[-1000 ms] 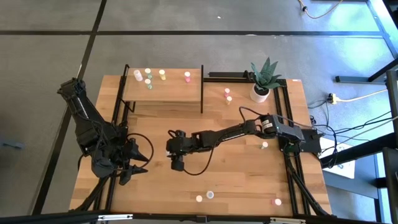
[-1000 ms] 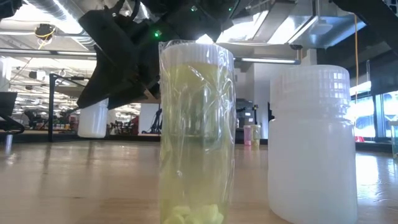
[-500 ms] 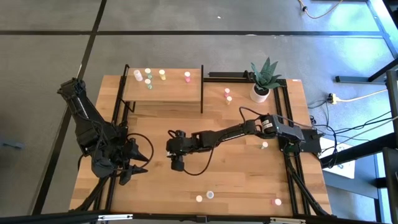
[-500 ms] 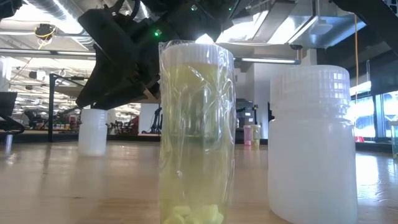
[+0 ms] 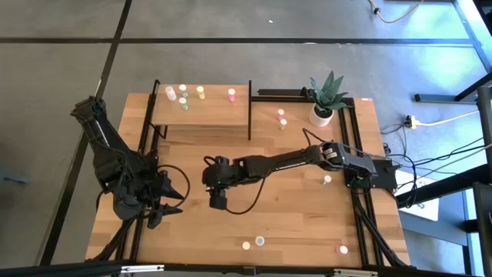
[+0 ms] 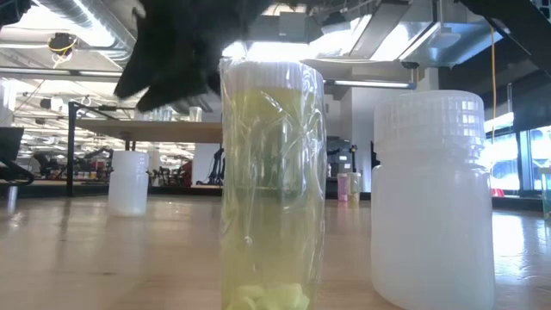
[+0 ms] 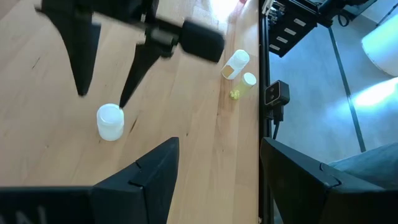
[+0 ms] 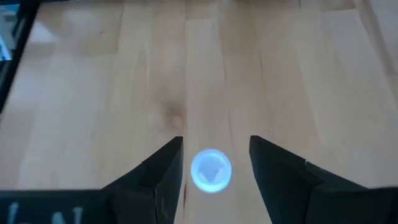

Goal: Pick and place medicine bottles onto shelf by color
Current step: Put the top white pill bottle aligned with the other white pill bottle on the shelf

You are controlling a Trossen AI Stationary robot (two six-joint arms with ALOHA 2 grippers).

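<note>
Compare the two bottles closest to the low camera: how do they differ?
The clear bottle is narrow, taller, see-through, yellowish inside with small pills at the bottom. The white bottle is wider, shorter, opaque, with a ribbed cap. Both stand upright on the wooden table, apart from each other.

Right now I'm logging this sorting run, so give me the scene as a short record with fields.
right gripper: open, above the white bottle, which stands on the table between its fingers, ungripped
left gripper: open, waiting at the table's left side
shelf: several bottles along its back edge
loose: bottles near the plant and at the table's front edge
</note>
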